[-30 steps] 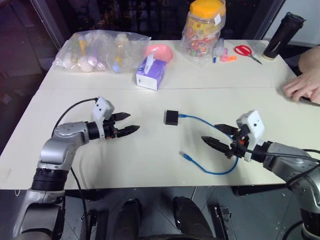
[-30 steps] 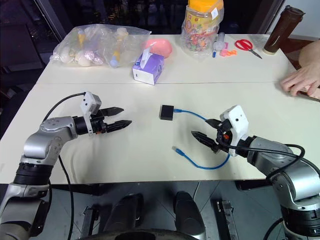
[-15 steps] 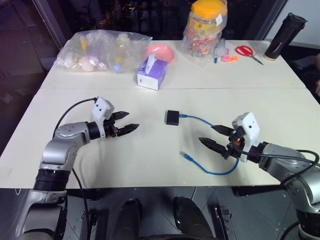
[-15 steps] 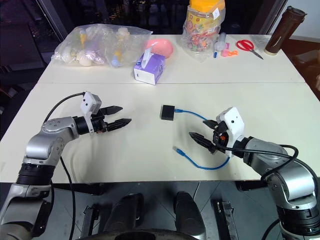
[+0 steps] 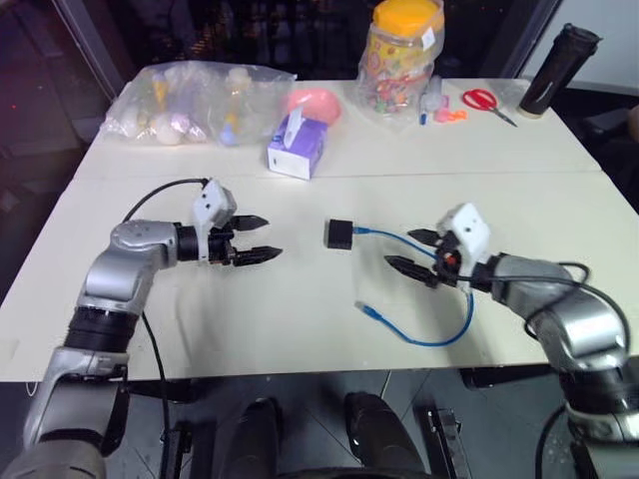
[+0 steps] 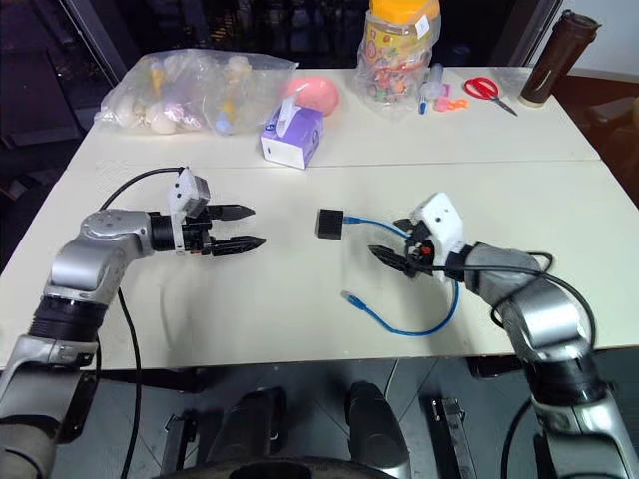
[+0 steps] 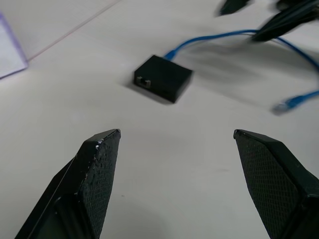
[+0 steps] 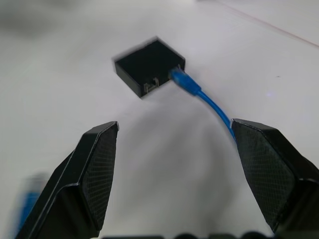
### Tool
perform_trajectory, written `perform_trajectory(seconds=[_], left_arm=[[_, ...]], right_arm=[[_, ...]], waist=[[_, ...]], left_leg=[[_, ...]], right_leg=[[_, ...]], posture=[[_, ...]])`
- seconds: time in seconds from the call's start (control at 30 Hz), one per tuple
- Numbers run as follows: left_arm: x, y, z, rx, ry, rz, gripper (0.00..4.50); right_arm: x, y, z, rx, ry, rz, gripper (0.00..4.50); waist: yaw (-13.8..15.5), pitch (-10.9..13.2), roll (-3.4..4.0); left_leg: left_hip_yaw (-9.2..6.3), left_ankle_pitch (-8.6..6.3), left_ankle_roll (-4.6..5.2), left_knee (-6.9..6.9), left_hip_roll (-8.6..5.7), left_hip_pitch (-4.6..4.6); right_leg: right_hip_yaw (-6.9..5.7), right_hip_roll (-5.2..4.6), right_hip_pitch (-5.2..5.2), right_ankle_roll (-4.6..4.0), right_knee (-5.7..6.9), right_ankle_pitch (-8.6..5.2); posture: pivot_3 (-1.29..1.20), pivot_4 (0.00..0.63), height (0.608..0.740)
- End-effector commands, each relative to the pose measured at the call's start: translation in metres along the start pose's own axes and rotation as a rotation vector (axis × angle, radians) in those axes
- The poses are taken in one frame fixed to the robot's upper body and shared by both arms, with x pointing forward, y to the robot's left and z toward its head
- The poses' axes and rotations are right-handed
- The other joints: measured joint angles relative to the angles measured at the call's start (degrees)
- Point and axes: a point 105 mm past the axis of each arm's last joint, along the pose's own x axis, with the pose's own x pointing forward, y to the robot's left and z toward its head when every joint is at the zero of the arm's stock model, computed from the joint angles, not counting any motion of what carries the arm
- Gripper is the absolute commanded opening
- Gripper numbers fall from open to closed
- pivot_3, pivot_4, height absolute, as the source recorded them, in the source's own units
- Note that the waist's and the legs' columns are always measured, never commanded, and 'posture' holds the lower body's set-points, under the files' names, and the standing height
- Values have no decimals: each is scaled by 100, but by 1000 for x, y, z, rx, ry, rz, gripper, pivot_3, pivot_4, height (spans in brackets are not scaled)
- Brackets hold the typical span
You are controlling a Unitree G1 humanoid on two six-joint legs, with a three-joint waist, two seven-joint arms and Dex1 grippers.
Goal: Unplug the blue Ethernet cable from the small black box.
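The small black box (image 5: 339, 234) lies flat mid-table. The blue Ethernet cable (image 5: 399, 332) is plugged into its right side (image 8: 180, 78), runs right under my right gripper, then loops back to a free plug (image 5: 369, 311) near the front edge. My right gripper (image 5: 399, 248) is open just right of the box, hovering over the cable and pointing at the box, touching neither. My left gripper (image 5: 270, 238) is open a hand's width left of the box, pointing at it. The left wrist view shows the box (image 7: 163, 78) ahead between the open fingers.
At the back of the table stand a purple-and-white tissue box (image 5: 297, 148), a clear bag of small items (image 5: 195, 100), a pink bowl (image 5: 318, 102), a bagged candy jar (image 5: 402, 50), red scissors (image 5: 484, 100) and a dark bottle (image 5: 559, 70).
My right gripper has moved forward along the cable, closer to the box. The left gripper rose slightly and turned. The person's hand at the table's right edge has withdrawn.
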Motion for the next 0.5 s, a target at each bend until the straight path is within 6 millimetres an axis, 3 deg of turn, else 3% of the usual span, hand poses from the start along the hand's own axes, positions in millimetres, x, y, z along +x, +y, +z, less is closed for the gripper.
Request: perform_trajectory(seconds=[0.03, 0.13, 0.2, 0.3, 0.33, 0.37, 0.5], left_arm=[[-7, -8, 15, 8, -6, -67, 3778], [-9, -9, 21, 6, -6, -76, 3778], [-8, -7, 26, 13, -41, -42, 3778], [-6, -9, 21, 12, -49, -6, 3778], [-5, -10, 18, 11, -47, 0, 3817], [-4, -11, 16, 9, -44, 4, 3817], [-4, -12, 10, -3, -45, 27, 3817]], right_arm=[[19, -11, 7, -32, -28, 30, 3752], [33, -17, 8, -44, -29, 64, 3752], [57, -28, 6, -35, 1, 71, 3752], [74, -27, -4, -84, 74, 148, 3752], [76, -24, -6, -93, 86, 181, 3193], [78, -22, -7, -102, 94, 203, 2930], [79, -22, -15, -156, 141, 233, 836]], waist=[[7, 0, 0], [9, 1, 2], [1, 2, 0], [-15, 3, 2], [-16, 3, 2], [-14, 2, 2], [-30, 2, 1]], left_leg=[[-1, -1, 1, -2, 0, 0], [-2, -3, 5, -3, -1, -6], [-4, -4, 6, -2, -1, -10], [-2, -3, 5, 3, -2, -7], [-2, -3, 5, 3, -2, -6], [-5, -3, 5, 0, -1, -1], [-8, -3, 5, 0, -1, 5]], right_leg=[[0, 0, 0, 11, 4, 0], [-2, -1, -4, 28, 6, 8], [-5, -3, -6, 29, 7, 8], [-3, -4, -3, 29, 7, 10], [-3, -4, -3, 29, 10, 10], [-4, -3, 0, 29, 16, 10], [-5, -3, 2, 28, 24, 10]], posture=[[0, 150, 739], [0, 150, 739], [0, 150, 739], [0, 150, 739], [0, 150, 739], [0, 150, 739], [0, 150, 739]])
